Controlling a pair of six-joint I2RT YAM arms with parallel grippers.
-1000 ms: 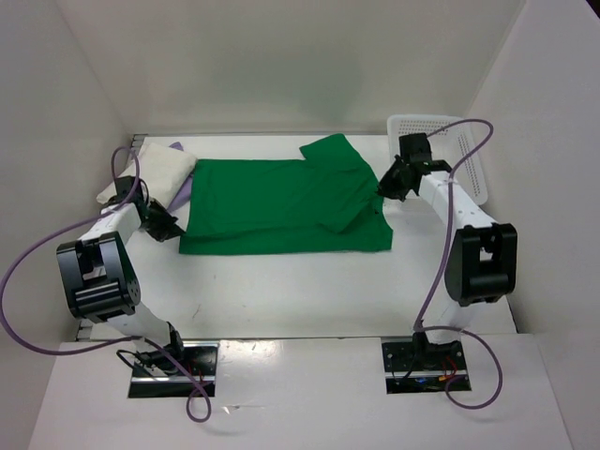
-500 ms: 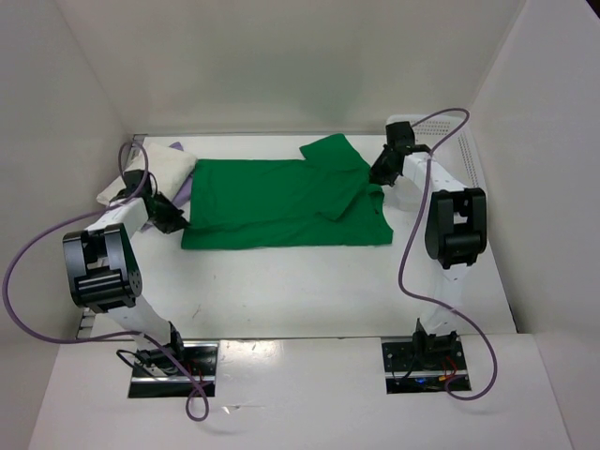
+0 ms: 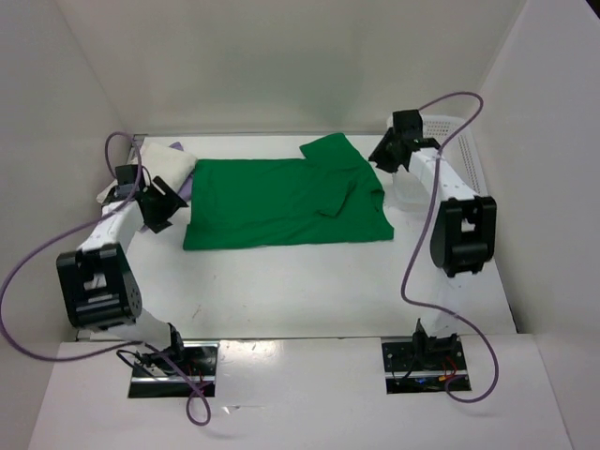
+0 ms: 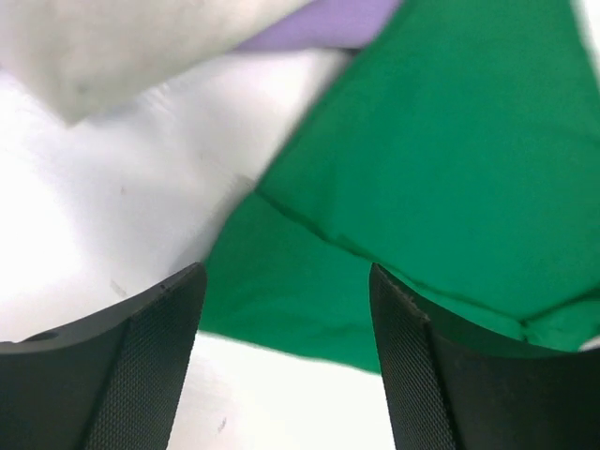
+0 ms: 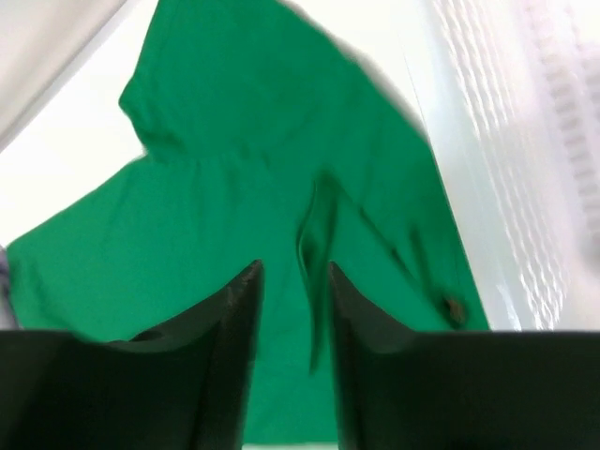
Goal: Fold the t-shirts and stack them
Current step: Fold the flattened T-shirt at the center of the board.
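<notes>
Poised at both ends of the green shirt (image 3: 281, 202), holding nothing.
Keeps green shirt spread flat mid-table (image 3: 281, 281), right sleeve already turned in over the body, likely ready for the next fold. Leaves white shirt (image 3: 167, 169) bunched over purple shirt (image 4: 319, 23) at far left, seemingly as the stack's base, purple meeting the green. Holds left gripper (image 4: 286, 281) wide and empty just off the left edge, right gripper (image 5: 295, 281) narrowly parted and empty above the sleeve end, beside the basket (image 3: 466, 155).
</notes>
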